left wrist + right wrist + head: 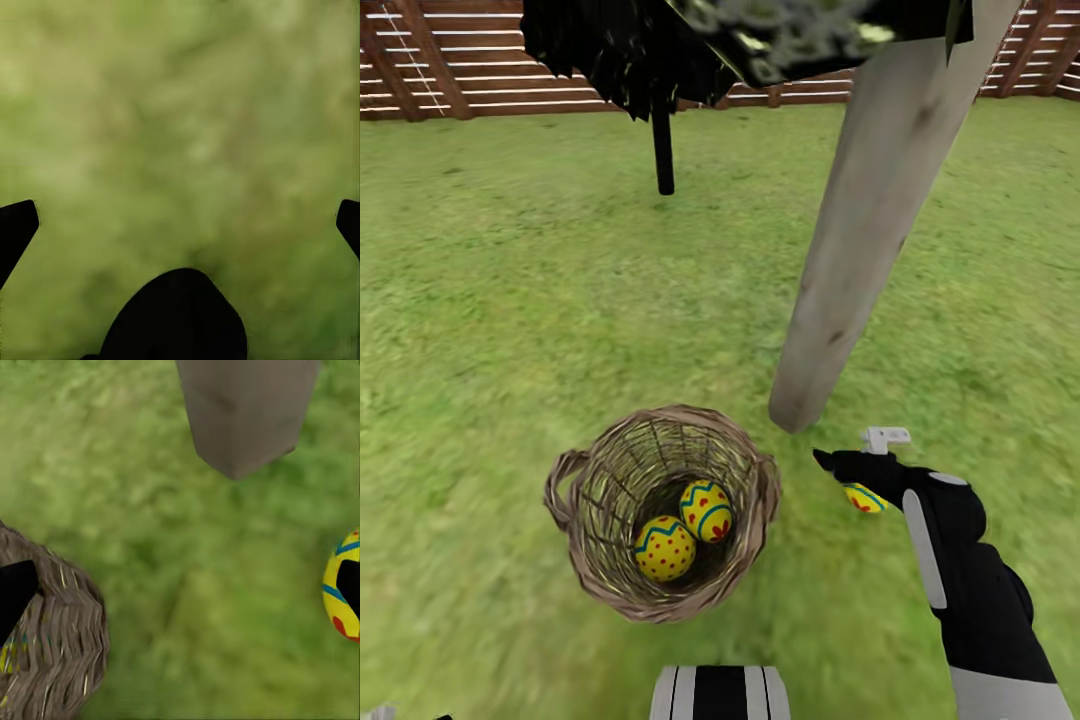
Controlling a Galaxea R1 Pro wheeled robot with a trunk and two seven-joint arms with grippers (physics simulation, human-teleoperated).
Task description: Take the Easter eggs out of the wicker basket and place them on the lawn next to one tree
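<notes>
Yellow shells with red dots and blue zigzags mark three Easter eggs in all: two lie side by side at the bottom of the single wicker basket [660, 510], the lower-left egg [664, 548] touching the upper-right egg [706, 510], while the third egg [865, 497] sits at the right pincer [852, 478], low and right of centre in the head view. The basket stands on the lawn [510, 330] in the lower middle of that frame, its two loop handles at the left and right rim. One pale grey-beige tree [870, 220] rises diagonally from just above the right pincer to the upper right; a second dark tree with a thin black trunk [663, 150] stands near the brown slat fence [440, 60] at the top. The right arm reaches up from the lower right corner, forearm angled toward the pale trunk's base, its pincer spread wide with nothing between its fingers; the third egg lies on the lawn beyond one finger. In the left wrist view the left pincer [180, 225] is spread wide over bare grass.
</notes>
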